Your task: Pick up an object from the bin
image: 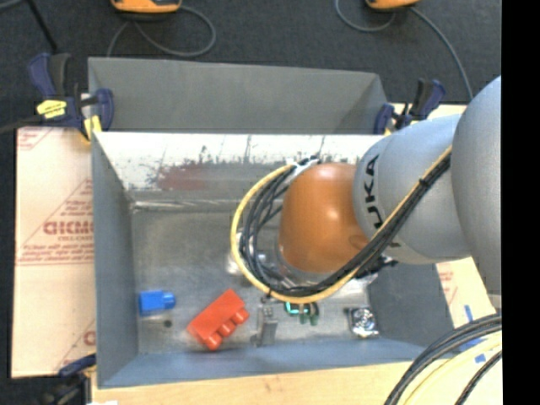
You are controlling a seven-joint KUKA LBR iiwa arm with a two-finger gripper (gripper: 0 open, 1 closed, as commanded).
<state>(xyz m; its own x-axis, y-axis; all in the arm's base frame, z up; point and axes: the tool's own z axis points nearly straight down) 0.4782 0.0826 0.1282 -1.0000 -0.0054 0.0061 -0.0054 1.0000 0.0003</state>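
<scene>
- Dark floor at the back, and the grey bin [114, 226] sits square on light boards.
- Over on the left of the bin floor, a small blue block [156, 300] lies alone.
- Next along, an orange block [218, 319] lies at a slant near the front wall.
- Just beside it on the right, the gripper [268, 327] is low over the floor, under the arm's orange cover [316, 218]. Jaws open or closed, and whether they hold anything, I cannot tell.
- Further right, a small shiny metal piece [363, 321] lies near the front wall.
</scene>
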